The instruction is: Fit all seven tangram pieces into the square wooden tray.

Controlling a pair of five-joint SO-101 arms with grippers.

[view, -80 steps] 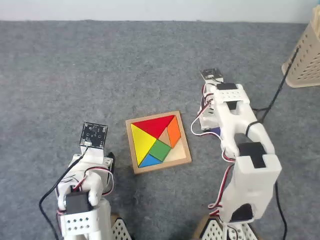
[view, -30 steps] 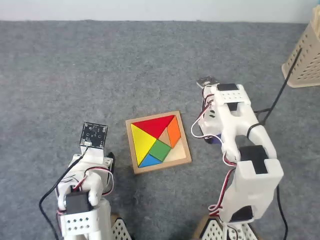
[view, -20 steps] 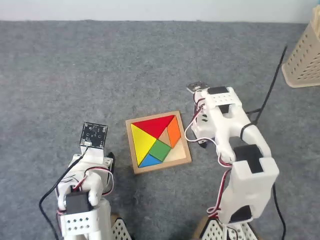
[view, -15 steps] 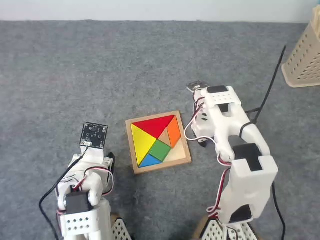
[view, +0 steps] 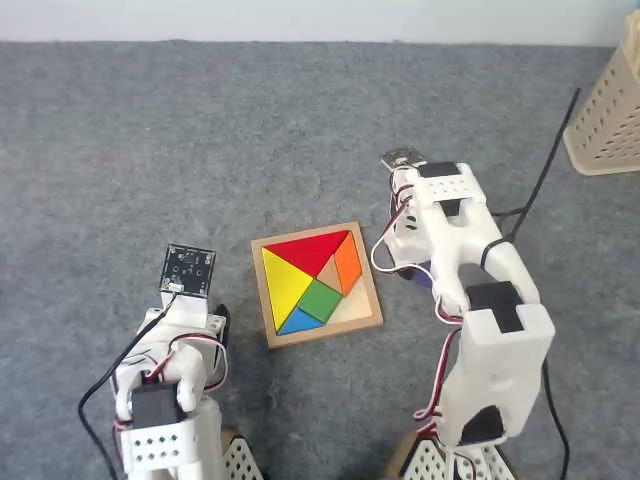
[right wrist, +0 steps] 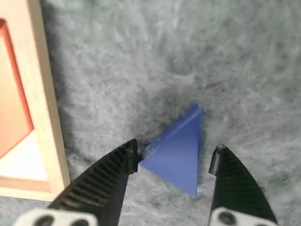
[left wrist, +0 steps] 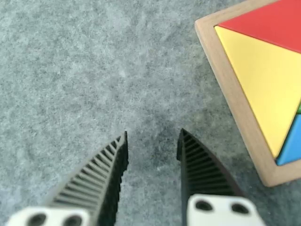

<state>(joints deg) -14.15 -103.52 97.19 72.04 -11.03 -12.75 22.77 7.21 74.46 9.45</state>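
Right claw is spread astride the blue triangle, just beside the tray. Left claw is spread above the carpet; a basket stands well apart.

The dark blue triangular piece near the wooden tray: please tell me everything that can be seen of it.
The dark blue triangular piece is small, flat and matte, seemingly painted wood. It lies on the grey carpet, outside the square wooden tray and apart from its rim. The right hand stands open around it, a finger on each side; one fingertip is at a corner, but contact cannot be confirmed.
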